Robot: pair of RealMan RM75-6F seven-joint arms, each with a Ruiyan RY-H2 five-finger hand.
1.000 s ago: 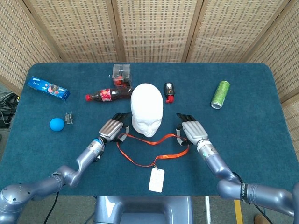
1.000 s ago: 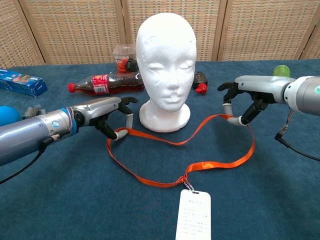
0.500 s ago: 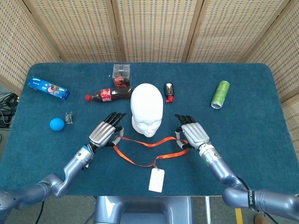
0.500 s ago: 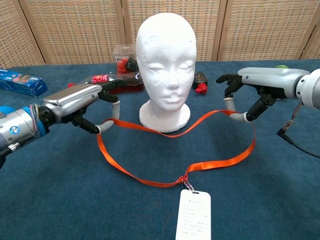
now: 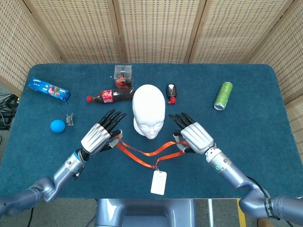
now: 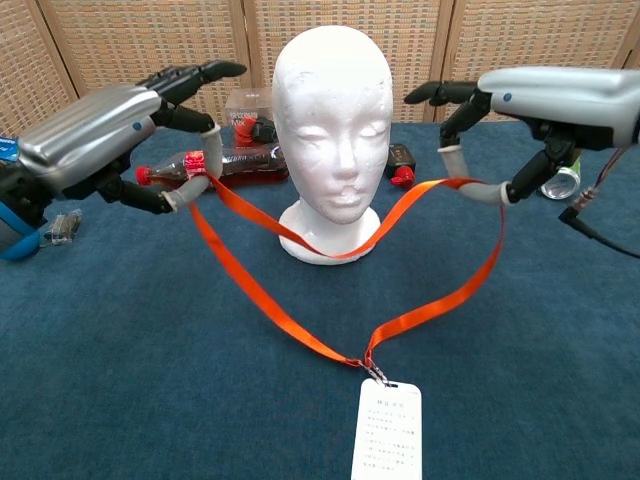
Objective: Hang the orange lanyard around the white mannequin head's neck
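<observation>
The white mannequin head (image 5: 148,111) (image 6: 334,130) stands upright mid-table, facing me. The orange lanyard (image 6: 345,255) (image 5: 147,153) is stretched into a loop in front of it, raised off the table at both sides. My left hand (image 5: 99,136) (image 6: 105,135) pinches its left side at about chin height. My right hand (image 5: 193,137) (image 6: 530,110) pinches its right side. The strap's far span sags in front of the head's neck (image 6: 330,222). Its white card (image 6: 386,430) (image 5: 158,182) lies on the cloth near the front edge.
Behind the head lie a cola bottle (image 5: 111,96), a clear box (image 5: 123,75) and a small black and red object (image 5: 171,91). A green can (image 5: 222,95) lies at right. A blue packet (image 5: 48,90), blue ball (image 5: 57,126) and small clip (image 5: 71,120) sit at left.
Both hands have risen and drawn toward me with the lanyard, lifting its sides off the table and pulling the loop taut. The card stays on the cloth.
</observation>
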